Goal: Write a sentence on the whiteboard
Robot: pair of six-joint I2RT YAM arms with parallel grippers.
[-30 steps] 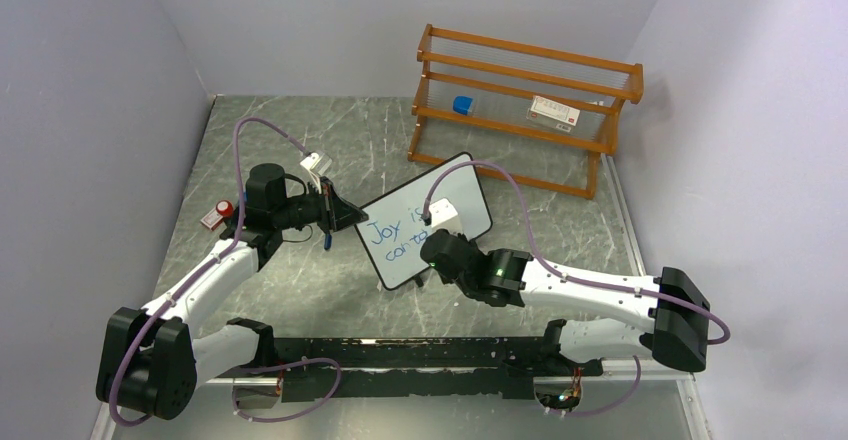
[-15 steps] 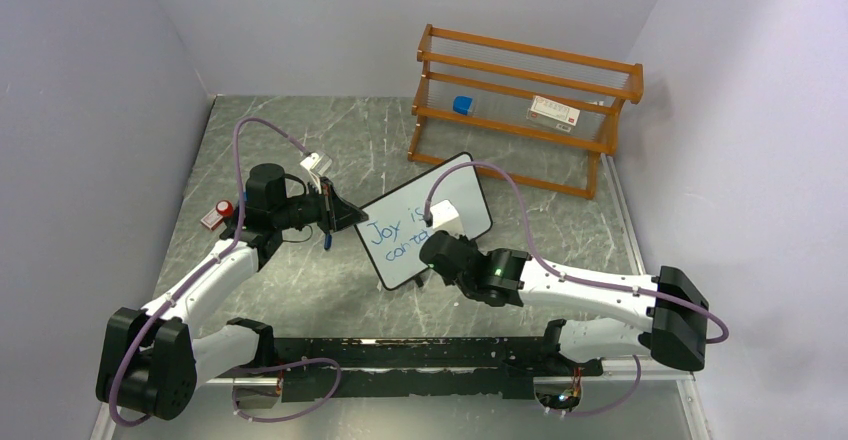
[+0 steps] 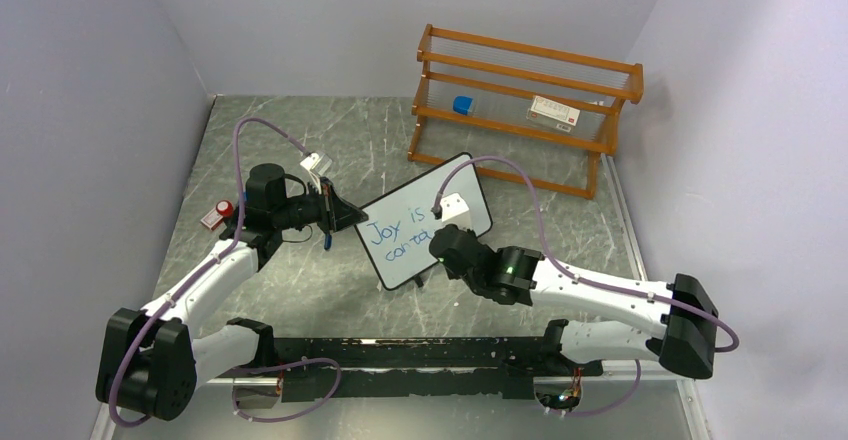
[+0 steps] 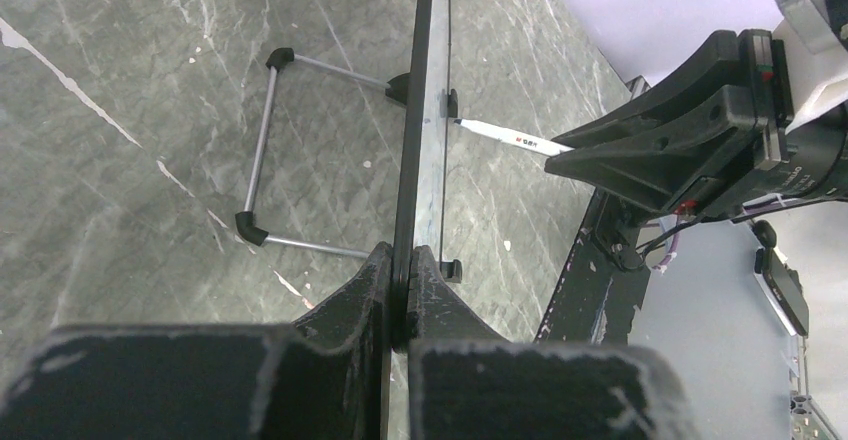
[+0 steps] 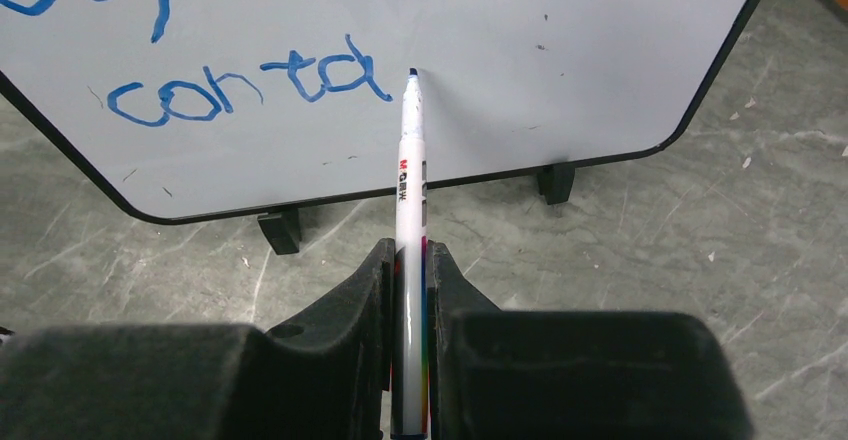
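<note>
Right gripper [image 5: 408,260], clenched on marker [image 5: 409,175], has slid toward 3 o'clock, tip seemingly touching whiteboard [image 5: 560,40] beyond the sentence [image 3: 398,240]; left gripper [image 4: 402,255] clamps its edge.

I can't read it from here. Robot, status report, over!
Left tool shut on whiteboard edge. Right tool shut on marker, tip at board. Sentence reads "Joy is conta", unfinished. Nothing blocking.

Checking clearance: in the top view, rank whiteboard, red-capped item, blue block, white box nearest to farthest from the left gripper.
1. whiteboard, clamped in the left gripper
2. red-capped item, table's left side
3. blue block, on the rack
4. white box, farther right on the rack
</note>
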